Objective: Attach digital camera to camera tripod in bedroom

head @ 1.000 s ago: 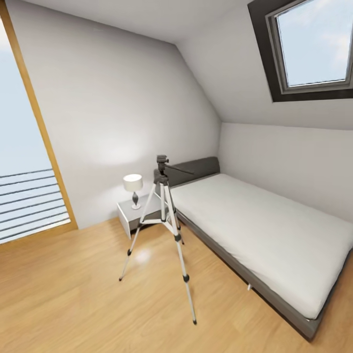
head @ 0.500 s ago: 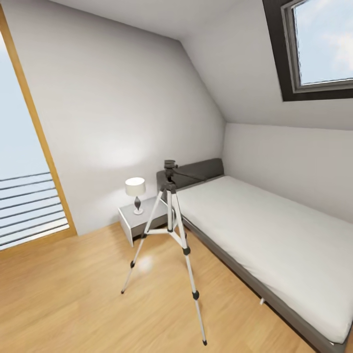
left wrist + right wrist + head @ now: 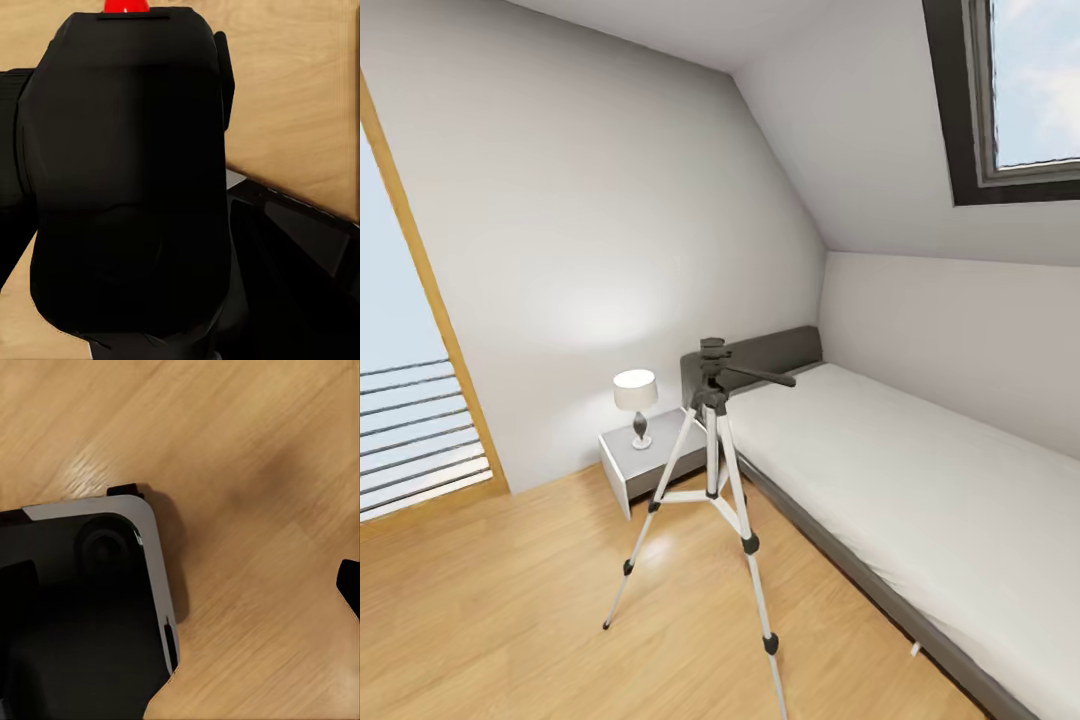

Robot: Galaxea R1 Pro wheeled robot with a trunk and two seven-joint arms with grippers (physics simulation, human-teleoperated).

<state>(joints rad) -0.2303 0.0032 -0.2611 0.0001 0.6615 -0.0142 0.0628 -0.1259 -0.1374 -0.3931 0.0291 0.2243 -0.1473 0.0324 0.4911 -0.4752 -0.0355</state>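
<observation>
Tripod (image 3: 712, 470): upright on floor (image 3: 510, 600), ahead, beside bed (image 3: 920, 500) edge. Camera (image 3: 127, 187): apparently clenched in left gripper, close before wrist lens. Right gripper: state indeterminable.

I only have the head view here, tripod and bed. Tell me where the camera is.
Observer: The digital camera sits right in front of the left wrist lens, a black body with its red button at the far end.
Operator: Confirm the left tool is gripping it.
Observer: Cannot confirm; the body hides the fingers there.
Operator: Report what is under the right arm.
Observer: Light wood floor, with the robot's dark, grey-edged base beside it.
</observation>
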